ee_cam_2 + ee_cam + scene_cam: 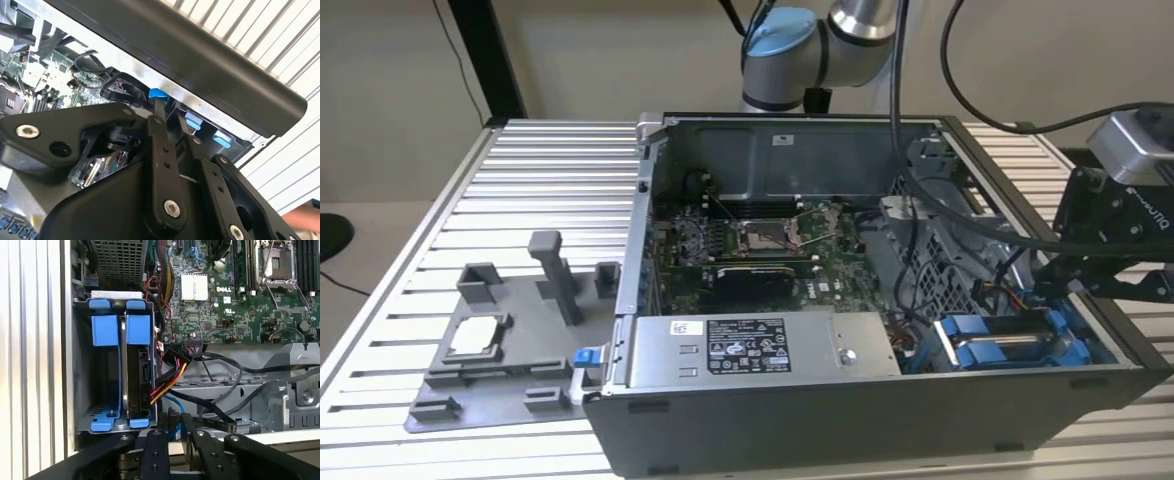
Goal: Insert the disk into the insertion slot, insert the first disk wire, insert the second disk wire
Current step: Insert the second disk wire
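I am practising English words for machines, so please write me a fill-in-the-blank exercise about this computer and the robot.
1. The disk sits in the insertion slot, in a carrier of ____ plastic.
2. The wire bundle reaching the disk is yellow, red and ____.
3. The motherboard is ____.
4. The gripper is at the exterior view's ____ end of the case.
Missing words: blue, black, green, right.

Disk stands on edge in insertion slot; apparently seated.
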You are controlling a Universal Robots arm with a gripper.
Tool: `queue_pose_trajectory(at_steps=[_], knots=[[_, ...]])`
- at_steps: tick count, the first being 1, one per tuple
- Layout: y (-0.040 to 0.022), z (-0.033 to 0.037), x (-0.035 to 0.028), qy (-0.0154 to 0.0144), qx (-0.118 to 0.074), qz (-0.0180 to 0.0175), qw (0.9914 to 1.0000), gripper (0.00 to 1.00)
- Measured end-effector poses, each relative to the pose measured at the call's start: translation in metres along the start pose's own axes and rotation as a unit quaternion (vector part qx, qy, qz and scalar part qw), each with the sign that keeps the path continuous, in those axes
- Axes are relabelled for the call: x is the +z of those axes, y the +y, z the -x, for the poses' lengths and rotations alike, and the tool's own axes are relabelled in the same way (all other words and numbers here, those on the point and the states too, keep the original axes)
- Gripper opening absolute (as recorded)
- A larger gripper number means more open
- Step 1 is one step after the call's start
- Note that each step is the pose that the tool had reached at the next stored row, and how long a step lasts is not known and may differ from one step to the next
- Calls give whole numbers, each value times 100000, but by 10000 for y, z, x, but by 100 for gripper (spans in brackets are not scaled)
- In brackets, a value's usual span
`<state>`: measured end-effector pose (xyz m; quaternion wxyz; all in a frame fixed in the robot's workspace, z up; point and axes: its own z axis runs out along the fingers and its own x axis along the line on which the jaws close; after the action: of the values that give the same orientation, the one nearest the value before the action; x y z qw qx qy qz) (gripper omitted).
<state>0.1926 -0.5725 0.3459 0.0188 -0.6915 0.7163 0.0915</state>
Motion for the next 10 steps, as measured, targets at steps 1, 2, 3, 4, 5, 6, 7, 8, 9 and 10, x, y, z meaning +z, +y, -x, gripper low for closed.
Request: queue_pose_trajectory(at_steps=[1,2,3,4,5,6,7,8,9,10], knots=[[0,0,0,1,0,0,100000,0],[0,0,0,2,-1,-1,100000,0],[0,0,0,1,2,-2,100000,0],[0,0,0,-1,-1,-1,100000,0],[1,1,1,-1,0,1,100000,0],[1,1,1,7,6,-3,100000,0],[0,1,1,6,7,-3,100000,0],[1,1,0,9,10,-4,100000,0],[1,2,0,11,13,-4,100000,0],[6,2,-7,25,20,-4,100000,0]])
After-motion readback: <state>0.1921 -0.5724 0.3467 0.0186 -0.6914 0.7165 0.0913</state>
